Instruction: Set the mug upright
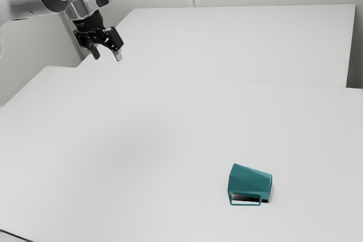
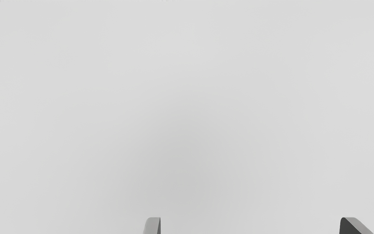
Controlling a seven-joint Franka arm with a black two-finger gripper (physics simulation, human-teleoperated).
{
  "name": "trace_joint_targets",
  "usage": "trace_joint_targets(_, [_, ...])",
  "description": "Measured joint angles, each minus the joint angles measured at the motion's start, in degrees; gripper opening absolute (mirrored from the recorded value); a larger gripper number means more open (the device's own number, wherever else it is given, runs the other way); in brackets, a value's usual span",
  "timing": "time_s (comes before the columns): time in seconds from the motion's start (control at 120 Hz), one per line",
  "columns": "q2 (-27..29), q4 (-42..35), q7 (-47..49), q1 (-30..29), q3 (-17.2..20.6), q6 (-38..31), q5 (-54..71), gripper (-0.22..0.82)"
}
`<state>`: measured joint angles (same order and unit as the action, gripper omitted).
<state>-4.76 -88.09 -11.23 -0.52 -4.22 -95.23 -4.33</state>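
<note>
Teal mug (image 1: 248, 181) lies sideways on the table (image 1: 136, 140).
In the exterior view, it's toward five o'clock; the pincer (image 1: 107, 58) hangs toward ten, fingers (image 2: 152, 226) apart.

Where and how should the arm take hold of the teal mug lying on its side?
Probably by the narrower end of the teal mug's body, toward the exterior view's right, coming from above with a finger either side of its long axis. The body tapers that way, and the squared handle juts from its side mostly nearer the wider end.
</note>
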Motion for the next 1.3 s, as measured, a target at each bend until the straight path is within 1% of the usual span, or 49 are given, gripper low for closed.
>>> trace_joint_targets(0.308, [0.2,-0.5,0.1,-0.2,0.1,0.1,-0.2,0.6])
trace_joint_targets(0.425, [0.4,-2.7,0.2,-0.9,2.6,-0.2,-1.7,0.6])
trace_joint_targets(0.508, [0.9,-4.8,0.1,0.2,3.3,-0.7,-6.4,0.6])
trace_joint_targets(0.567, [1.6,-7.3,0.1,-0.2,4.7,-1.9,-10.1,0.6])
trace_joint_targets(0.7, [3.7,-14.4,0.0,-0.5,8.2,-6.3,-16.9,0.6])
trace_joint_targets(0.908, [4.8,-24.1,-0.1,-0.8,14.5,-17.1,-26.3,0.6])
trace_joint_targets(1.008, [3.7,-26.2,0.0,-0.1,16.9,-20.6,-28.9,0.6])
trace_joint_targets(1.1, [3.1,-30.2,0.0,0.7,18.9,-25.0,-32.2,0.6])
trace_joint_targets(1.208, [2.5,-32.6,-0.2,1.3,21.2,-29.9,-34.7,0.6])
trace_joint_targets(1.3, [1.5,-35.0,-1.6,1.0,23.0,-32.9,-40.3,0.6])
